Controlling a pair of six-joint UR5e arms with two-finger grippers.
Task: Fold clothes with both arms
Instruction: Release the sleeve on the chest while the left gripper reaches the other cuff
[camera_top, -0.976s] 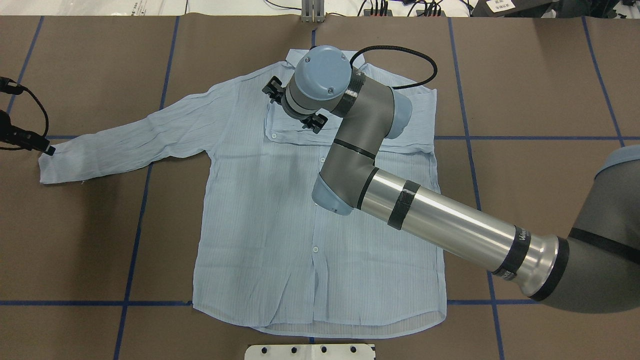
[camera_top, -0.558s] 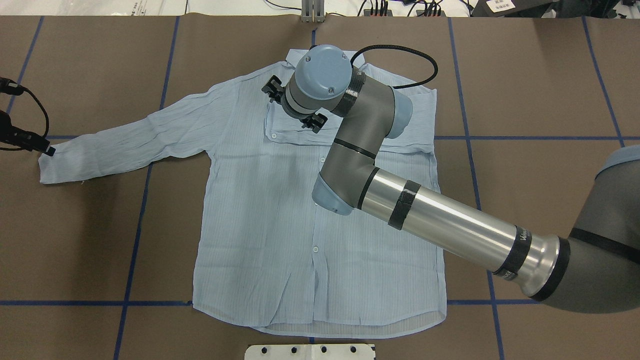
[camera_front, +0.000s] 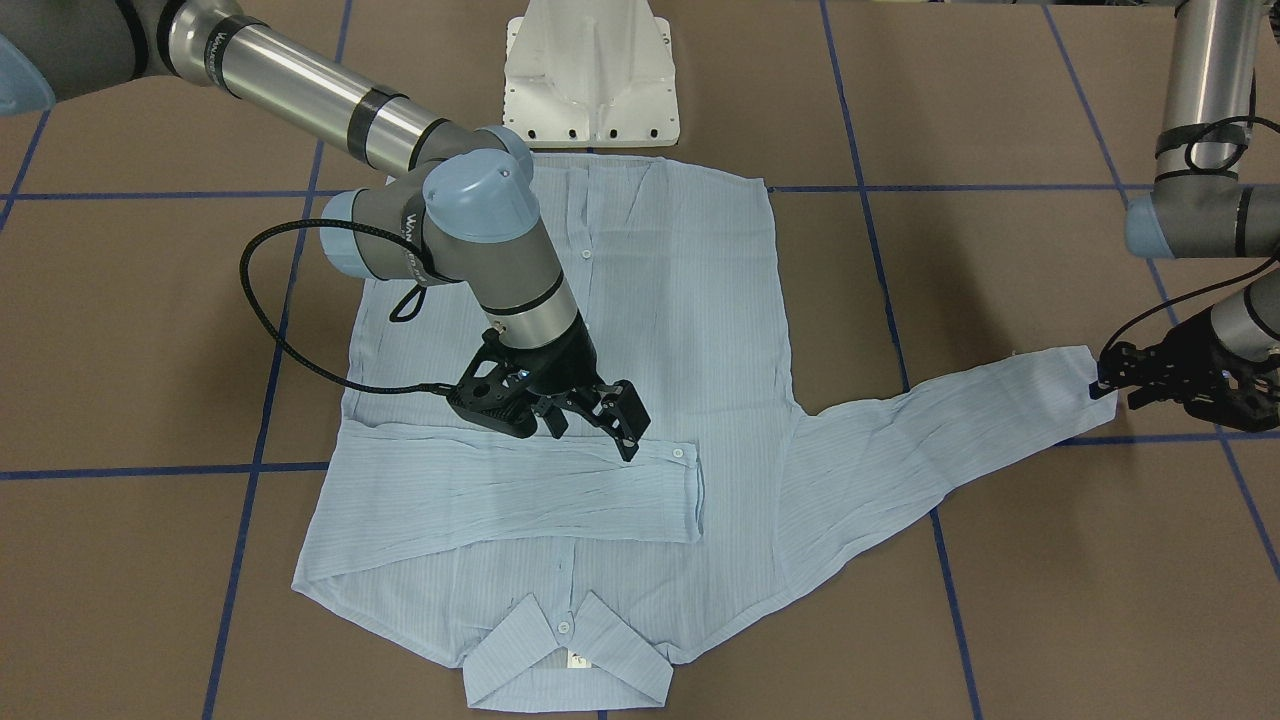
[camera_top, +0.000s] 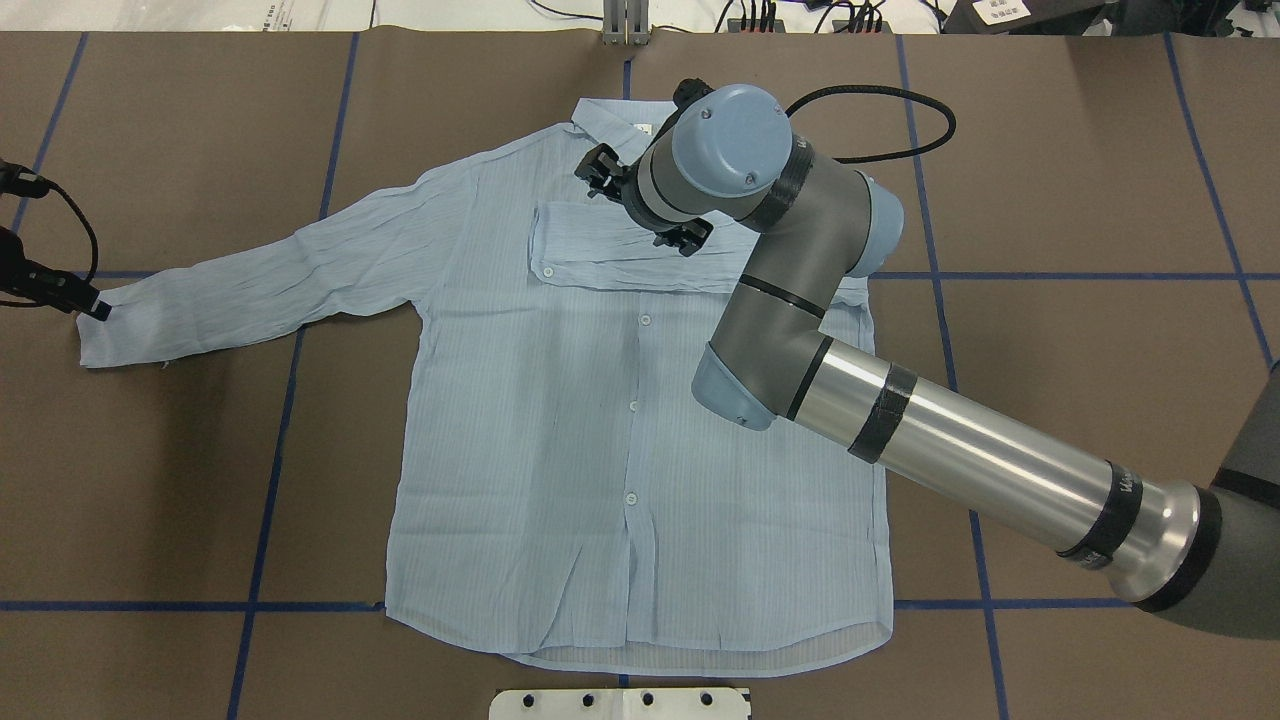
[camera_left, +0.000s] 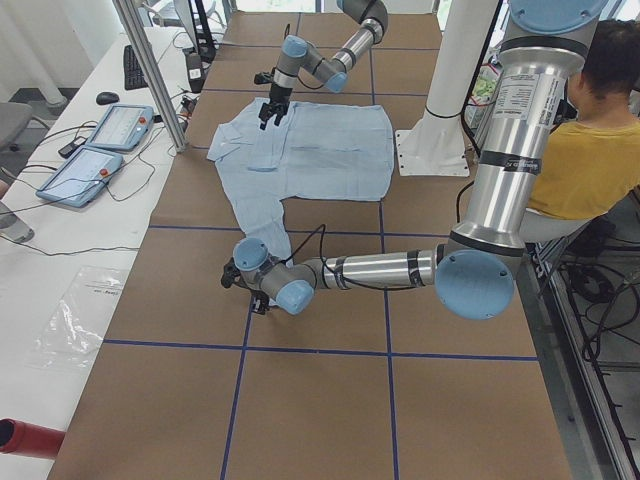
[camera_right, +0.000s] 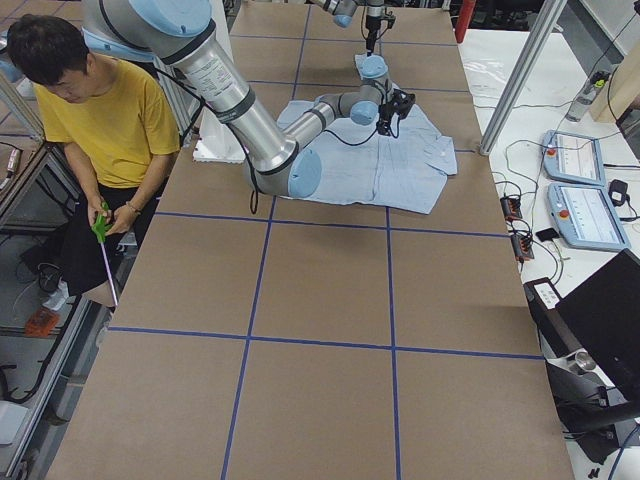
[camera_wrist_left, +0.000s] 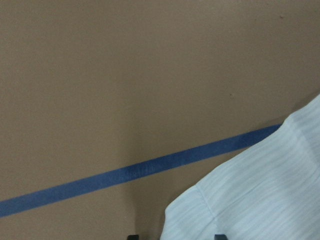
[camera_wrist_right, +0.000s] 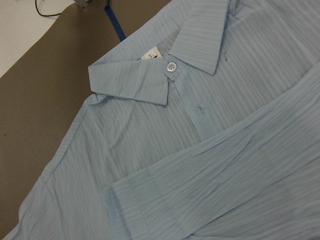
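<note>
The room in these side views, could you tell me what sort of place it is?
Probably a robotics lab: right arm and left arm over a tape-gridded table, control tablets on a side bench.

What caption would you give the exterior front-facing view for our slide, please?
Right gripper open over the shirt, one sleeve folded; left gripper at the other cuff.

Lt blue striped shirt (camera_top: 540, 440) flat, front up, buttoned; 1 sleeve (camera_top: 590, 252) folded across chest, 2nd sleeve (camera_top: 270, 285) straight out.
</note>
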